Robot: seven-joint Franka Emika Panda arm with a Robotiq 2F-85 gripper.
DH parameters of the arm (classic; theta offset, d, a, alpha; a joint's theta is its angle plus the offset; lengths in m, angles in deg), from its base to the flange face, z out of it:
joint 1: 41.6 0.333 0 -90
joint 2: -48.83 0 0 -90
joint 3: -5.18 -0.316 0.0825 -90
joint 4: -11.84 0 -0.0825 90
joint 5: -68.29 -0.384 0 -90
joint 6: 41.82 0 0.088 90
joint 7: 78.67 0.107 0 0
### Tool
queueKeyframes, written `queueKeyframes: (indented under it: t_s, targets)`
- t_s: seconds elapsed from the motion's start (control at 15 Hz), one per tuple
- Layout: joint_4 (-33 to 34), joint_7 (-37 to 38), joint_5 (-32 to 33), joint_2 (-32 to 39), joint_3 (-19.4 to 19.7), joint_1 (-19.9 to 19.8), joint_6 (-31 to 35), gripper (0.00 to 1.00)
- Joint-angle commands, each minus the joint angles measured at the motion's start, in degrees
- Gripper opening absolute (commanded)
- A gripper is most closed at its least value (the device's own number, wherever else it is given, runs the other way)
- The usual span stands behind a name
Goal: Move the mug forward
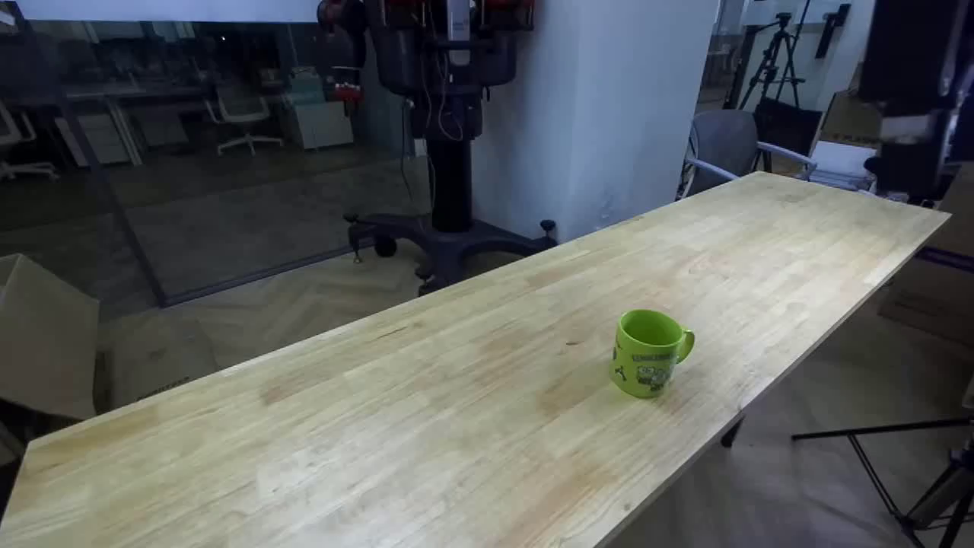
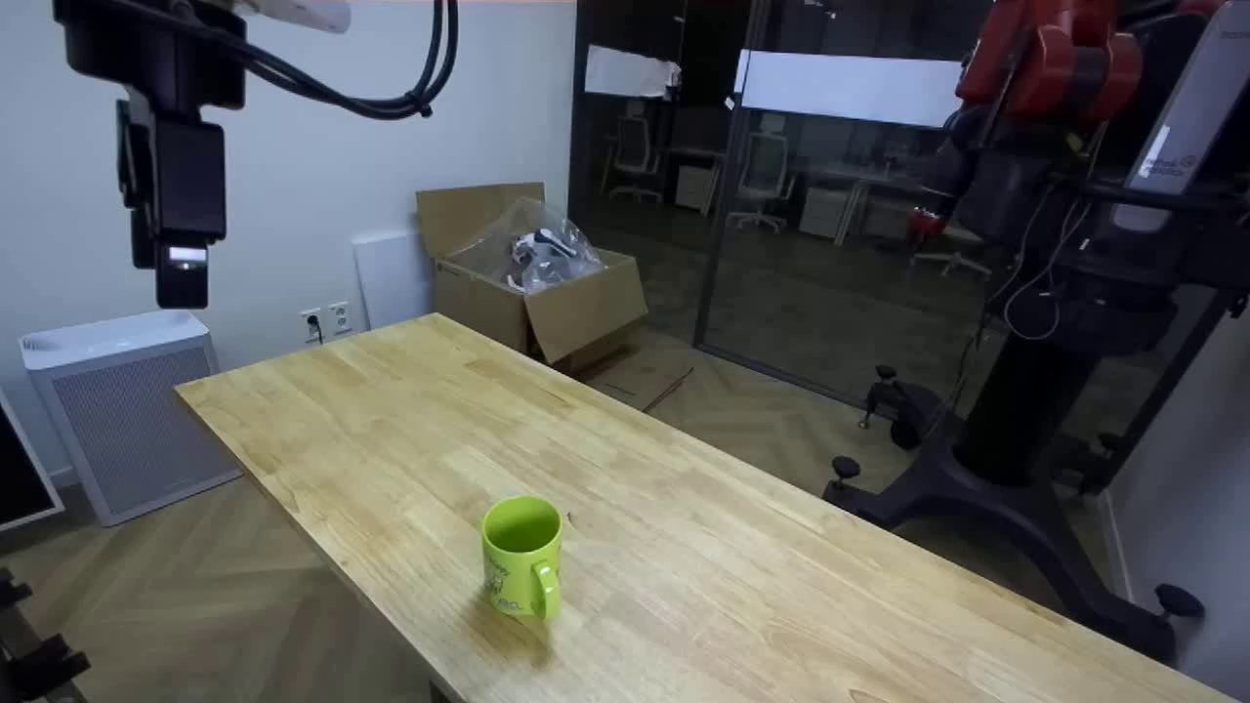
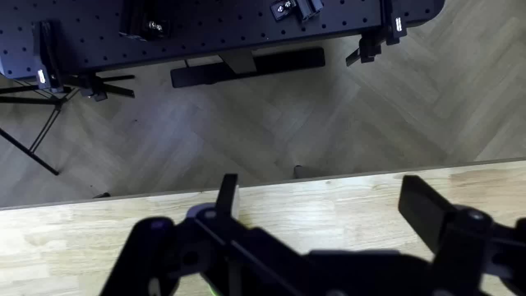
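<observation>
Hand [image 3: 319,189]: spread, its two fingers [image 3: 425,211] wide apart.
Mug [image 1: 641,365]: upright on the wooden table [image 1: 426,396], lower than the hand and well apart from it in both exterior views; a green sliver shows beneath the hand in the wrist view.
Black bench [image 3: 222,24]: beyond the fingers in the wrist view, across a strip of floor [image 3: 267,123].

The end effector [image 3: 320,189] is black with flat, squared fingers [image 3: 421,209], the arm [image 2: 308,12] white, the curving cables [image 2: 391,107] black.
</observation>
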Motion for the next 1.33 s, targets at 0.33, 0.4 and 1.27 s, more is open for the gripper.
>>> queueKeyframes:
  t_s: [0.33, 0.4, 1.27]
  targets:
    - [0.03, 0.14, 0.17, 0.04, 0.34, 0.35, -0.02, 1.0]
    - [0.03, 0.14, 0.17, 0.04, 0.34, 0.35, -0.02, 1.0]
    - [-2.66, 2.09, 3.73, 1.3, 0.39, -2.55, 14.73, 1.0]
